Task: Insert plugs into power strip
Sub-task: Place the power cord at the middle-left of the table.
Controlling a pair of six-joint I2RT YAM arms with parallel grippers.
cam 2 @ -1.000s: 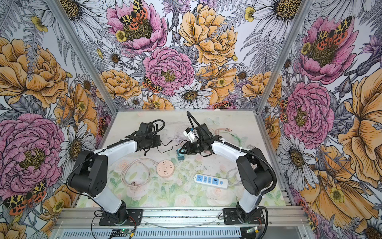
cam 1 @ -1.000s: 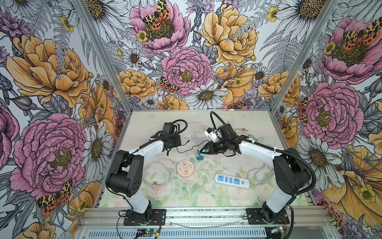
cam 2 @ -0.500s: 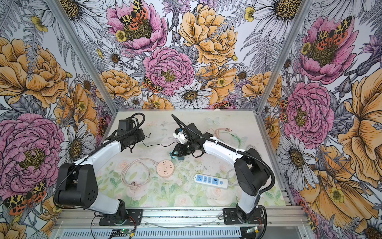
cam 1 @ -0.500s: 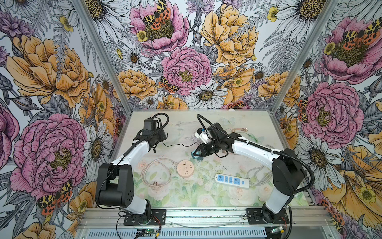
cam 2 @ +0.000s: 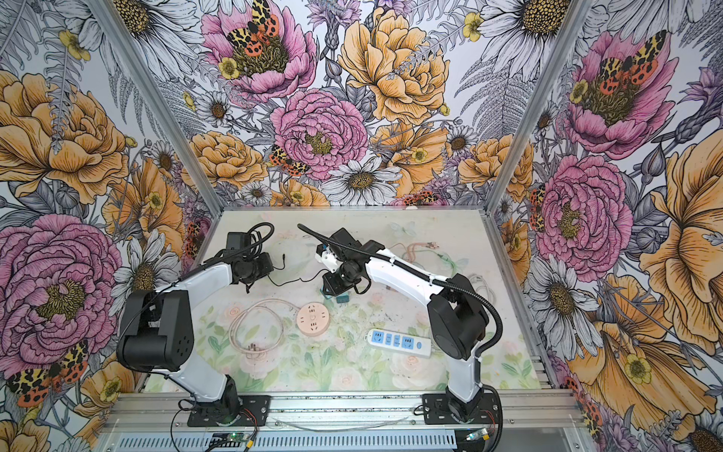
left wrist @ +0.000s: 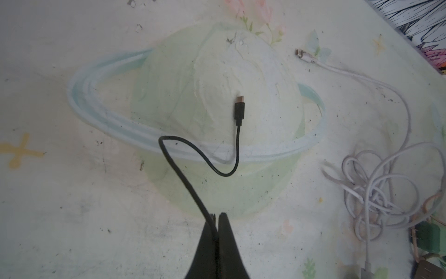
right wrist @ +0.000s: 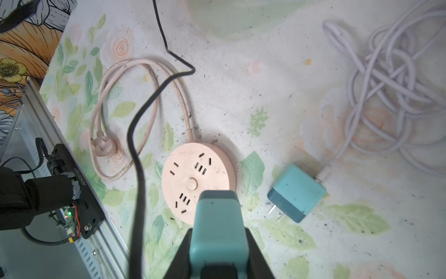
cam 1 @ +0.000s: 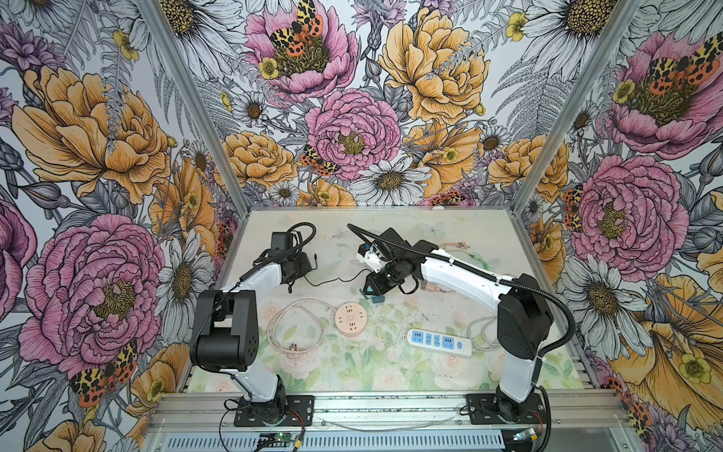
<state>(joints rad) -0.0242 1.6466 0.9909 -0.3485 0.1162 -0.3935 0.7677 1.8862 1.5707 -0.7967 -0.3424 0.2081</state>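
My right gripper (right wrist: pixel 218 239) is shut on a teal plug (right wrist: pixel 218 222), held above the table just past the round pink power strip (right wrist: pixel 198 178). In both top views it (cam 1: pixel 371 287) (cam 2: pixel 332 287) hangs near the middle. A thin black cable (right wrist: pixel 137 154) runs from that plug to my left gripper (left wrist: pixel 218 215), which is shut on it. The cable's free end (left wrist: pixel 239 108) lies on the mat. A second teal plug (right wrist: pixel 296 193) (cam 1: pixel 376 299) lies on its side, prongs showing. The white power strip (cam 1: pixel 438 343) with blue sockets lies front right.
The pink strip's thick cord (cam 1: pixel 297 332) loops to its left, ending in a flat plug (right wrist: pixel 103 147). A tangle of white cable (right wrist: pixel 386 84) lies near the second teal plug. A green plug (left wrist: pixel 432 239) and a brownish plug (left wrist: pixel 427 270) sit beside that tangle.
My left gripper has drawn back to the left with the black cable. My right gripper has carried the teal plug leftward and nearer the round pink strip.
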